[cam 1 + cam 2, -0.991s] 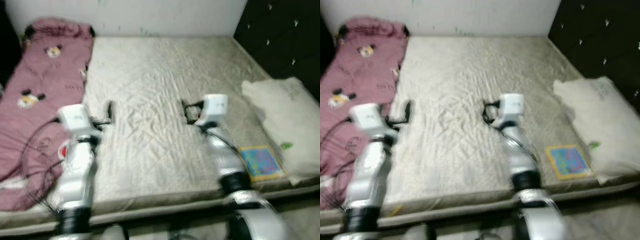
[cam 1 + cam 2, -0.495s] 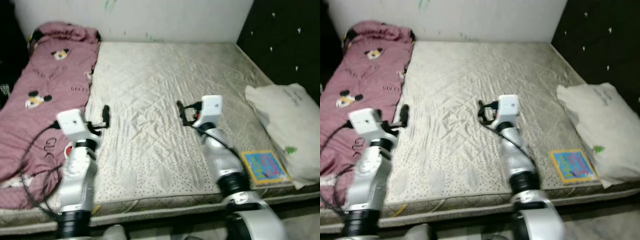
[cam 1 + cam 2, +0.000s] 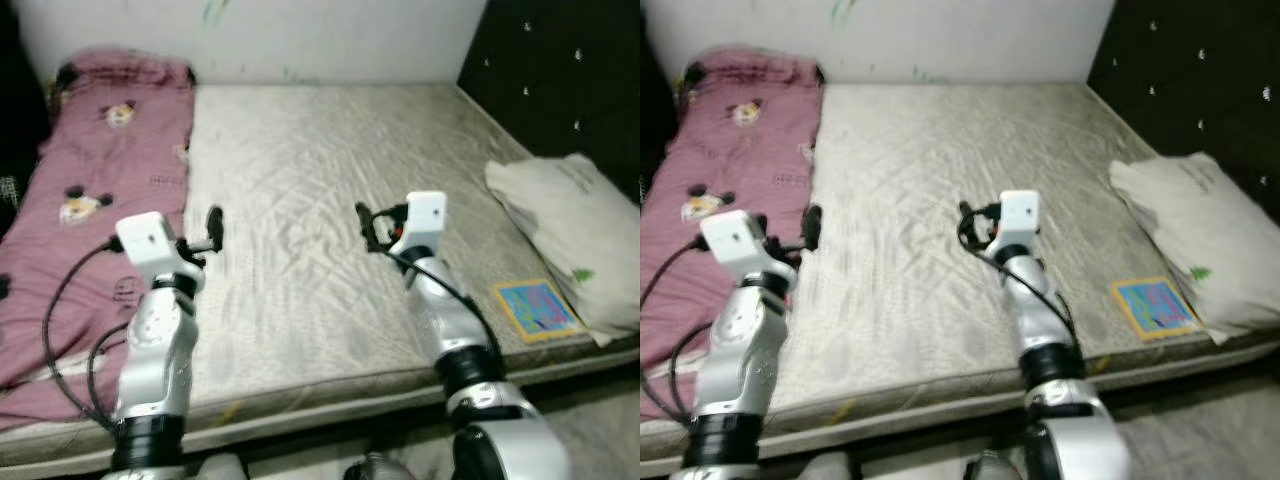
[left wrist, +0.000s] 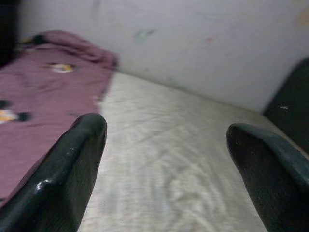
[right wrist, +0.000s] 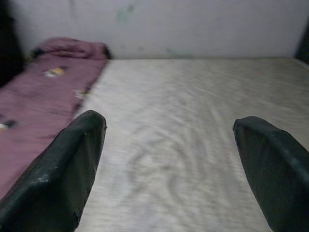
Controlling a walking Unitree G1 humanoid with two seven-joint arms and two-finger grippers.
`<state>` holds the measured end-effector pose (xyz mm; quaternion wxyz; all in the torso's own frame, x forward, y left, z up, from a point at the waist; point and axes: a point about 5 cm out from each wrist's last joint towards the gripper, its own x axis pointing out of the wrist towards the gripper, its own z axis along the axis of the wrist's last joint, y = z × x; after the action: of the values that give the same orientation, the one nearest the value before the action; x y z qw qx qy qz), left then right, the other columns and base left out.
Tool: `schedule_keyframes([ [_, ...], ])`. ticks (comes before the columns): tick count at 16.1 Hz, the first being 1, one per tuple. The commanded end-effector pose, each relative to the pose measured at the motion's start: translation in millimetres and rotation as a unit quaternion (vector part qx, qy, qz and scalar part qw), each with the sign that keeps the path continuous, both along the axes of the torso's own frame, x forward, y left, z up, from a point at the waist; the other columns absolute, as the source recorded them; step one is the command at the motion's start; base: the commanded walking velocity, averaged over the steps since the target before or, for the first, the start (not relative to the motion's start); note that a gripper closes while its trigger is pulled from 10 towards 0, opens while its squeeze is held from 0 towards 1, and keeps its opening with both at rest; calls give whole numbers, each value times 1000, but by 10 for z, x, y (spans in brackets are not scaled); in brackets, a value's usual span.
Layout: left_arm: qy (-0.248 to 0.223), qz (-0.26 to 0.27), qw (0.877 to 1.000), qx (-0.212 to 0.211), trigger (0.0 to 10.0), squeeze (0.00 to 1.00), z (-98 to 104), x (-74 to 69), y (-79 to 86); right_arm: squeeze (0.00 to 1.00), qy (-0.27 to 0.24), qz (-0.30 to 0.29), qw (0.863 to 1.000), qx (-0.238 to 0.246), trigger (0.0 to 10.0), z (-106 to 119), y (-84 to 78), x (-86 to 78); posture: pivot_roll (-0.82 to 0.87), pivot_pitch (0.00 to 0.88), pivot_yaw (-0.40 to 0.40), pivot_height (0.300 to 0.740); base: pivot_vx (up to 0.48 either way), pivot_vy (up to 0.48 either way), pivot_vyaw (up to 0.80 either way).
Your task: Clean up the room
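Above mattress, both pincers wide, empty.

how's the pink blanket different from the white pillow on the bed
The blanket is pink with cartoon prints and lies spread along the mattress's left side; the pillow is off-white with a small green tree print and sits at the right edge by the dark headboard. The blanket lies flat and long; the pillow is puffy and compact. Both rest on the mattress, untouched by either end effector.

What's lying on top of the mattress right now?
On the mattress: a pink blanket along the left, a white pillow at right, a colourful book beside it. Anything beneath them is hidden.
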<state>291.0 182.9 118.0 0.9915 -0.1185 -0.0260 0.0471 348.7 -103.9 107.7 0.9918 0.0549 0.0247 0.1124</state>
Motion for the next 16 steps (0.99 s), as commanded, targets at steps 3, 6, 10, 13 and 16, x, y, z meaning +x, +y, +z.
schedule_keyframes([
  [3,-4,-10,1000,-1,10000,0,25,17,-31,0,-9,8,1000,-4,10000,61,3,29,-19,0,-53,740,0,480,0],
  [6,-4,-10,1000,0,10000,0,26,22,-33,0,-13,11,1000,-12,10000,62,16,23,-17,0,-53,740,0,480,400],
  [10,-5,-10,1000,1,10000,0,35,28,-35,0,-11,12,1000,-14,10000,50,14,20,-16,0,-54,740,0,480,786],
  [13,-3,-11,1000,2,10000,0,26,29,-34,0,-8,10,1000,-13,10000,42,8,24,-17,0,-55,740,0,480,0],
  [16,-1,-10,1000,2,10000,0,21,29,-31,0,-9,8,1000,-14,10000,45,7,27,-17,0,-56,740,0,480,0],
])
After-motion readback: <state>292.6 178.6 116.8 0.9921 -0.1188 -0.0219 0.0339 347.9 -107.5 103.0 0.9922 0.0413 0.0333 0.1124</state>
